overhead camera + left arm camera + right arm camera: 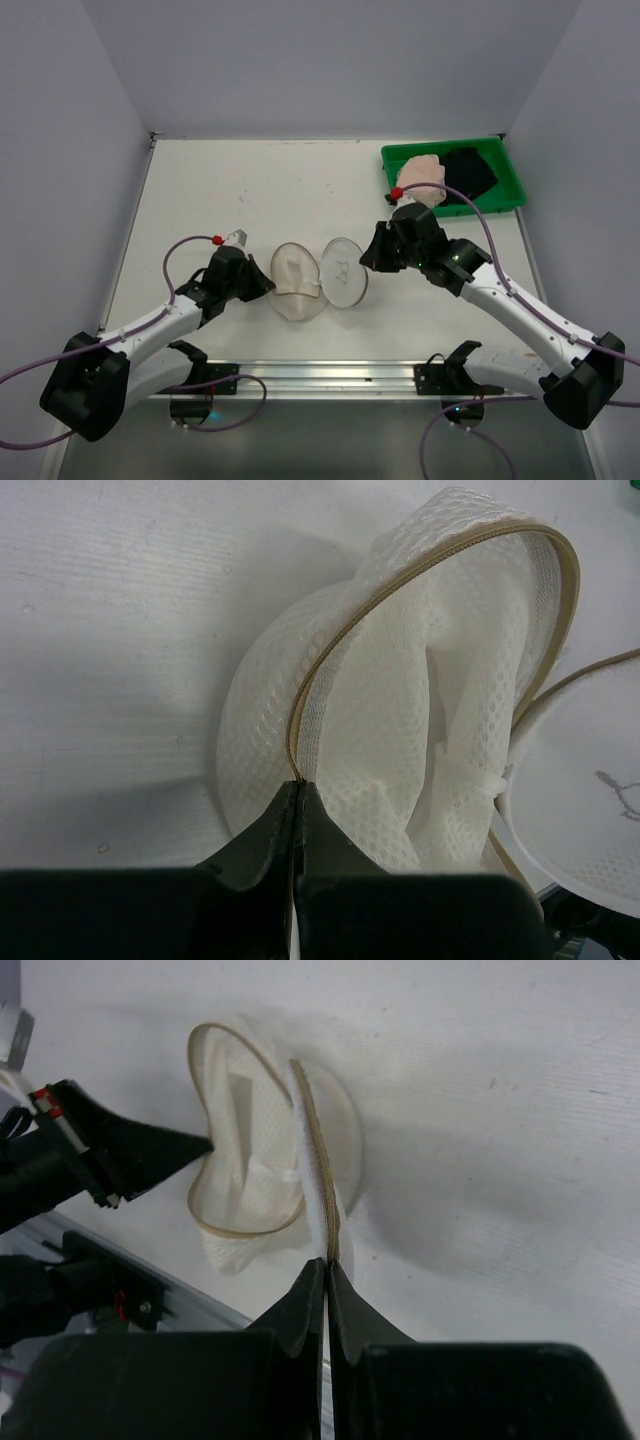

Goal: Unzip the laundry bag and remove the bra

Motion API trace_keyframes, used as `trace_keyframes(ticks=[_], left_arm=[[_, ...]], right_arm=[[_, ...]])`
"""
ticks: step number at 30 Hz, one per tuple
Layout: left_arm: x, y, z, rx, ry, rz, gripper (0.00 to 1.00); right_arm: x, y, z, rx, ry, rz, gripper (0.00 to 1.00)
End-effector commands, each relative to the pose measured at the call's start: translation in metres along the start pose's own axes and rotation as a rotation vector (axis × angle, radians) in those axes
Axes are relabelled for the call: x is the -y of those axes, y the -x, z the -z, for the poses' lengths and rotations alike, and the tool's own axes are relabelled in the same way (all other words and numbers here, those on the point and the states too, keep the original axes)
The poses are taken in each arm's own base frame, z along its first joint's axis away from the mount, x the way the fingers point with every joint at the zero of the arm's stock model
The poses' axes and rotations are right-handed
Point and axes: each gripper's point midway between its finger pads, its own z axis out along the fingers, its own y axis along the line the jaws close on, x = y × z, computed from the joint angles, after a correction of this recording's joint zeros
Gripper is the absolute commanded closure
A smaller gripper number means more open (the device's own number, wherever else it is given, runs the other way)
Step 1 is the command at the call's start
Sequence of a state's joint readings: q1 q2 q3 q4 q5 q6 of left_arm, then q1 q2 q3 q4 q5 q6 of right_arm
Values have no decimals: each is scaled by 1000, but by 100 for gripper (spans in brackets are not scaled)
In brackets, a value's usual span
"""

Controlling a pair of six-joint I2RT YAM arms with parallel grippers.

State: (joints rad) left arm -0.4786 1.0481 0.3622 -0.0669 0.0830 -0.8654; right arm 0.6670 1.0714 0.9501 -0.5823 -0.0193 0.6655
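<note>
Two arms hold a round, cream-white mesh laundry bag [318, 278] spread open like a clamshell near the middle of the white table [230, 190]. Its honeycomb-weave fabric is edged with tan zipper tape [335, 650], and the two disc-shaped halves lie side by side, joined where they meet. The right half shows a small dark pictogram [343, 268] on its flat face. The left half cups crumpled white mesh, and whether that is the bra cannot be told. The left arm [160, 320] reaches in low from the near left, its left gripper [298, 785] pinched tight on the zipper edge of the left half. The right arm [520, 305] angles in from the near right, its right gripper [327, 1262] clamped on the rim of the right half, fingers nearly meeting. At the far right, a green plastic tray [512, 172] holds a pale pink garment [424, 172] and a black garment [468, 170].
</note>
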Motion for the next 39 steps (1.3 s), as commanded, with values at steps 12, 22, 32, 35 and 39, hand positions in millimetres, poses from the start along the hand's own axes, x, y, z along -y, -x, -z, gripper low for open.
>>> trace_keyframes(ticks=[12, 22, 32, 35, 39], left_arm=[[17, 2, 2, 25, -69, 22, 100], [9, -7, 5, 32, -87, 30, 100], [-7, -26, 6, 2, -81, 41, 100], [-9, -29, 6, -3, -79, 41, 100], [-6, -28, 9, -2, -92, 43, 100]], right_arm=[[-123, -14, -35, -136, 268, 56, 100], [-169, -34, -109, -178, 326, 5, 100], [-172, -63, -175, -194, 369, 3, 100], [-164, -77, -192, -211, 365, 4, 100], [-146, -96, -212, -246, 315, -9, 100]])
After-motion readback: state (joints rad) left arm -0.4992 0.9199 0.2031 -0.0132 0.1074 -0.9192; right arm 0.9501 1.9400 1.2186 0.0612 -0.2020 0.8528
